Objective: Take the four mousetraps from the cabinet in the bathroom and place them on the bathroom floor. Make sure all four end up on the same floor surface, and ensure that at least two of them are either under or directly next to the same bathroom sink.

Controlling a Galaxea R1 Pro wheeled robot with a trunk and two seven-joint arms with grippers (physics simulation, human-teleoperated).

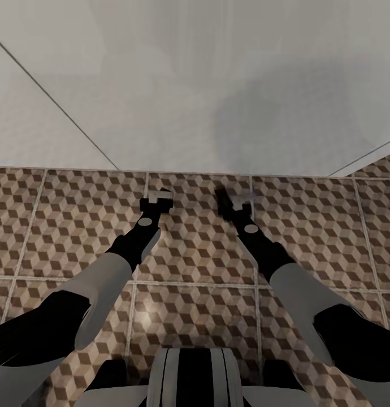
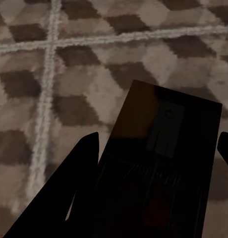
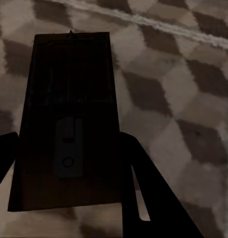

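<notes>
Both arms reach forward low over the bathroom floor (image 1: 195, 254), with its brown, beige and white cube tiles. My left gripper (image 1: 156, 199) is shut on a mousetrap (image 2: 163, 148), a dark brown board with metal parts lying between the black fingers (image 2: 82, 193). The right gripper (image 1: 235, 204) is shut on a second mousetrap (image 3: 69, 114), which its fingers (image 3: 139, 183) flank on both sides. Each trap hangs just above the tiles. The bathroom sink is out of view.
A plain white upright surface (image 1: 195, 85) rises from the floor just beyond both grippers, with thin seams running across it at left and right. My own trunk (image 1: 192, 376) shows at the near edge. Tiled floor extends to either side.
</notes>
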